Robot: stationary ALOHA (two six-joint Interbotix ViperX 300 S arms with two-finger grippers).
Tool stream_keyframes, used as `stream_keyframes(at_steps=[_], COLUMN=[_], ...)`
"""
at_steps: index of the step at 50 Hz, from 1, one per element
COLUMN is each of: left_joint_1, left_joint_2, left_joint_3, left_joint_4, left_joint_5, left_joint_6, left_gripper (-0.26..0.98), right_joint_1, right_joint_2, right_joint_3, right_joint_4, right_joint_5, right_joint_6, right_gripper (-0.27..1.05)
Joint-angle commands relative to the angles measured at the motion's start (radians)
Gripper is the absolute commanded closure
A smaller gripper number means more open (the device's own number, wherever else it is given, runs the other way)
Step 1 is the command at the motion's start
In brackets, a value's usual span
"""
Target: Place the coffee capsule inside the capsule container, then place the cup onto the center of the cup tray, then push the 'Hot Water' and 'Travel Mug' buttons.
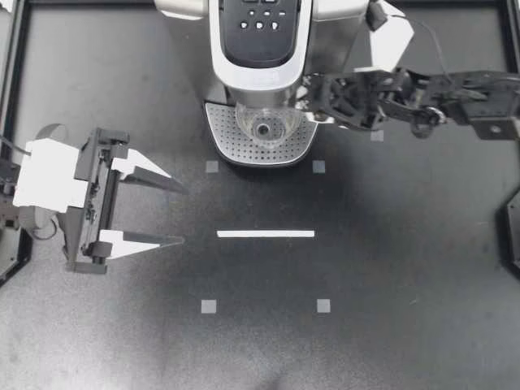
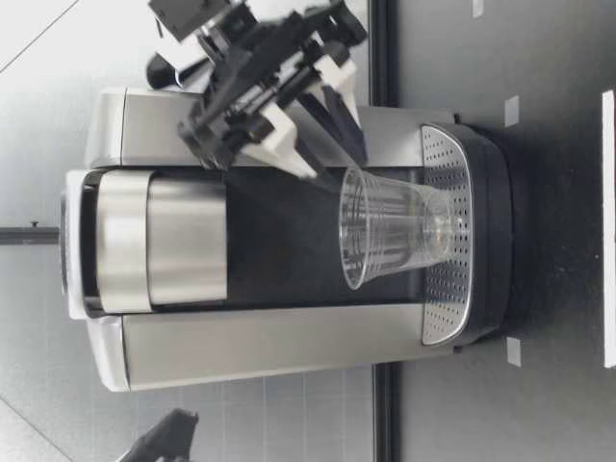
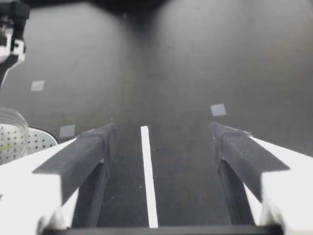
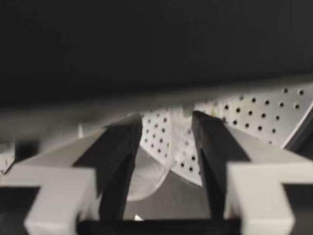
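Observation:
A clear plastic cup (image 1: 264, 126) stands upright on the perforated cup tray (image 1: 221, 130) of the coffee machine (image 1: 260, 49), under its spout. My right gripper (image 1: 307, 99) is open at the cup's right side, level with the rim, and its fingers do not clamp the cup. In the low view the cup (image 2: 390, 229) sits on the tray (image 2: 448, 289) with my right gripper (image 2: 339, 162) just beside its rim. The right wrist view has the cup's rim (image 4: 151, 171) between open fingers (image 4: 122, 142). My left gripper (image 1: 175, 213) hovers open and empty at the table's left. No capsule shows.
The button panel (image 1: 260, 20) lies on top of the machine. A white tape line (image 1: 266, 234) and small tape squares (image 1: 209, 306) mark the table in front of the machine. In the left wrist view the line (image 3: 146, 171) runs between the fingers.

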Motion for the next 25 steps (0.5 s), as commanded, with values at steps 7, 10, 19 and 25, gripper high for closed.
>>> stream_keyframes(at_steps=[7,10,19,25], left_joint_1=[0.003,0.003,0.003,0.009], left_joint_2=[-0.021,-0.021,-0.02,-0.02], left_joint_3=[-0.015,-0.015,-0.015,-0.012], left_joint_4=[-0.002,-0.002,-0.006,-0.017], left_joint_5=[-0.008,-0.006,-0.006,-0.005], left_joint_6=[-0.002,-0.002,-0.003,-0.003], left_gripper=[0.1,0.1,0.1,0.1], right_joint_1=[0.003,0.003,0.032,0.075], right_joint_2=[-0.115,-0.146,-0.249,-0.301], right_joint_3=[0.06,0.081,0.141,0.187], right_joint_4=[-0.003,-0.011,-0.153,-0.278], right_joint_5=[-0.005,-0.005,-0.003,-0.021], right_joint_6=[-0.005,-0.012,-0.051,-0.054], right_gripper=[0.27,0.27,0.27,0.27])
